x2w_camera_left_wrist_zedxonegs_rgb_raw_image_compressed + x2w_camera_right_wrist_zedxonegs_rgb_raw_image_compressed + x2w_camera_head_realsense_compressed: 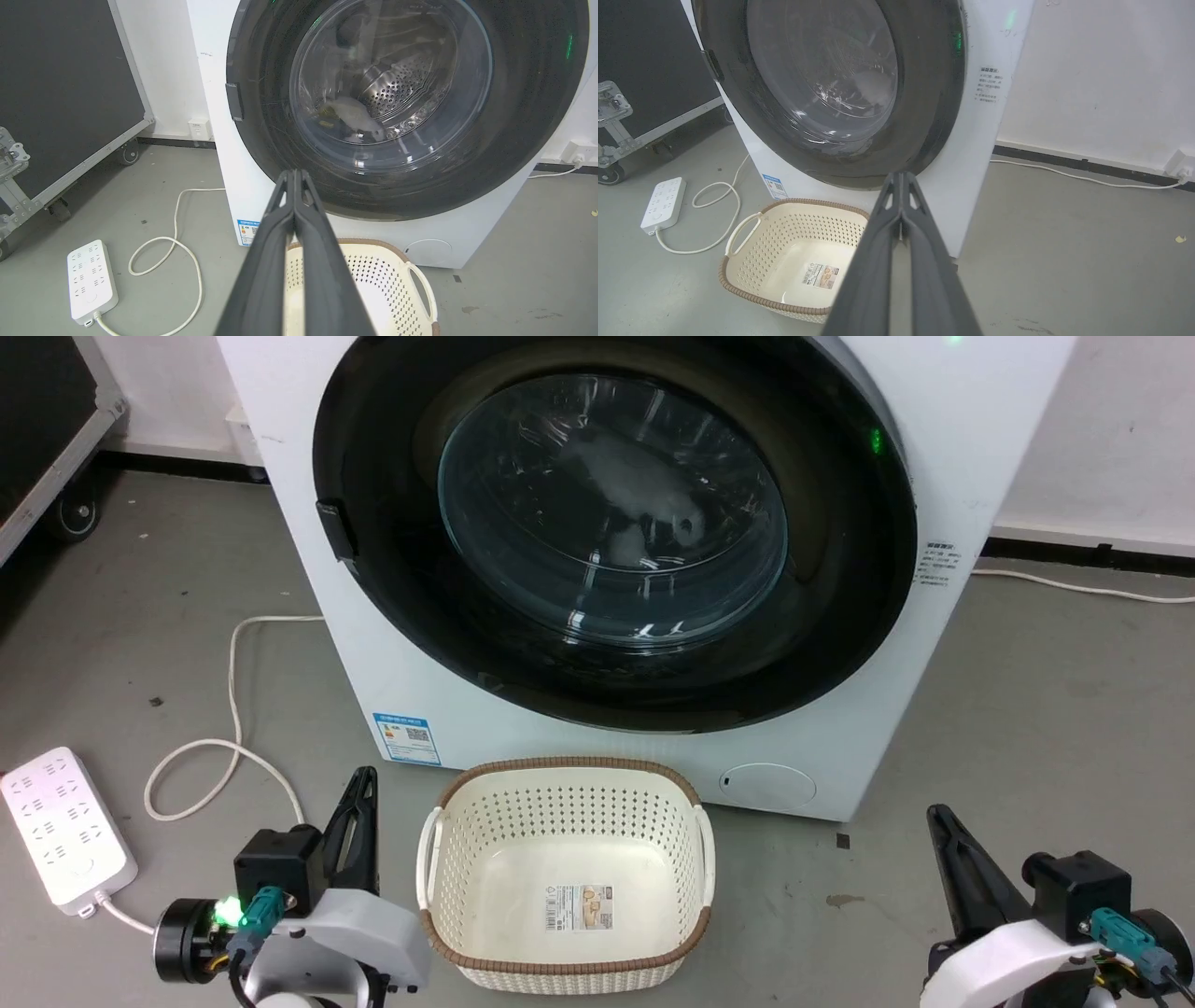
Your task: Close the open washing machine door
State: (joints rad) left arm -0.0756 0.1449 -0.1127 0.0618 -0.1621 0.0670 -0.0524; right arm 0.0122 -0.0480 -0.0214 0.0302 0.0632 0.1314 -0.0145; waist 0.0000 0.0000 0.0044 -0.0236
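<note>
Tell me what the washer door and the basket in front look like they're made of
The washing machine door: glossy black rim, probably plastic, around a clear window, likely glass, judging by sharp reflections. The basket: matte cream plastic by the look, perforated walls, brown woven-looking rim.

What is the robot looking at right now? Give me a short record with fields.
washer: white front-loader
door: black rim, glass window, looks shut flush with the front
basket: cream, on the floor before the washer, label inside
power strip: white, on the floor at left
left gripper: shut, holds nothing
right gripper: shut, holds nothing
</note>
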